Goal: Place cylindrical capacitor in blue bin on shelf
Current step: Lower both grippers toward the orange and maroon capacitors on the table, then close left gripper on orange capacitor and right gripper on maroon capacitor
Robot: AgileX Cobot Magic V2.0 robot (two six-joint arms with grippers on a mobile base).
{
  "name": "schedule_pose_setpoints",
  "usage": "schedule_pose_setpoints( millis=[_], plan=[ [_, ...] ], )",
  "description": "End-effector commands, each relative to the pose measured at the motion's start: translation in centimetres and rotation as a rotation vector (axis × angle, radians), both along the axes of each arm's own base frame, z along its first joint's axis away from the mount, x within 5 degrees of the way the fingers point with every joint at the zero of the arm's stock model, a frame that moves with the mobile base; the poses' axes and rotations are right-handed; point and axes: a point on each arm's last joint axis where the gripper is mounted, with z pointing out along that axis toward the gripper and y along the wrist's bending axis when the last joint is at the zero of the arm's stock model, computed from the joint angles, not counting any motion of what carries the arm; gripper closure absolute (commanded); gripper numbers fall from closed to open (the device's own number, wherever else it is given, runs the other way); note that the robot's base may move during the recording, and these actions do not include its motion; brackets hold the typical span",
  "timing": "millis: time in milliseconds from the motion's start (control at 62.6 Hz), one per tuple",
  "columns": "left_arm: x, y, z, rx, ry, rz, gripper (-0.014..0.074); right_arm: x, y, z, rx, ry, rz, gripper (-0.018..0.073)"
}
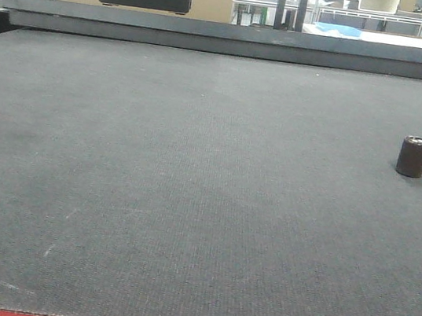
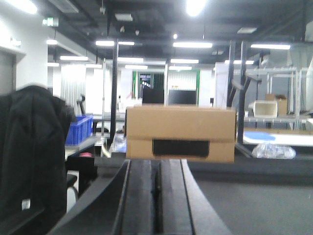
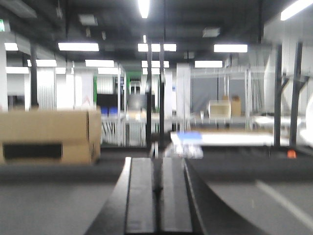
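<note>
The left tool and right tool are both pinched narrow. A cardboard box sits ahead of each. The capacitor stands upright on the tabletop.

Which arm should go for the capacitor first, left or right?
Probably right. The cylindrical capacitor stands upright on the mat's right side in the front view. Neither wrist view shows it; the left fingers and right fingers look shut.
</note>
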Motion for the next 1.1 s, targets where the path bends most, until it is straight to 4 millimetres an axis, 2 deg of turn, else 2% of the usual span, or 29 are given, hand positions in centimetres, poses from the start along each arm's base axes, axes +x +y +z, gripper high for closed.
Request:
schedule_pose_setpoints(
  millis=[0, 112, 192, 256, 383, 511, 719, 894, 1086],
  plan=[
    [0.0, 0.0, 2.7, -0.001, 0.051, -0.001, 0.065, 0.0, 0.1, 2.5, 0.0, 0.036, 0.006, 0.0692],
    [1.3, 0.2, 4.9, -0.012, 0.153, 0.001, 0.0471, 1.6, 0.1, 4.6, 0.0, 0.076, 0.006, 0.0545],
    [2.5, 0.3, 5.9, -0.018, 0.204, 0.001, 0.0323, 3.3, 0.1, 5.5, 0.0, 0.122, 0.006, 0.0369],
    [3.8, 0.4, 6.1, -0.022, 0.245, 0.001, 0.0216, 4.7, 0.1, 5.7, -0.001, 0.171, 0.007, 0.0214],
    [5.9, 0.6, 5.7, -0.043, 0.315, -0.011, 0.0092, 7.3, 0.2, 5.0, -0.003, 0.285, 0.008, -0.0006],
    [6.5, 0.4, 5.7, -0.038, 0.313, -0.039, 0.0059, 9.1, 0.3, 4.0, 0.025, 0.391, 0.022, 0.0001],
    [6.5, 0.2, 6.0, -0.033, 0.277, -0.054, 0.0058, 12.5, 1.0, 0.8, 0.011, 0.617, 0.067, 0.0],
    [6.6, 0.2, 5.8, -0.033, 0.281, -0.054, 0.0058, 16.4, 2.4, -3.5, -0.046, 0.636, 0.107, 0.0],
    [6.6, 0.2, 5.8, -0.033, 0.281, -0.054, 0.0058, 19.7, 2.6, -7.4, -0.046, 0.542, 0.075, 0.0]
  ],
)
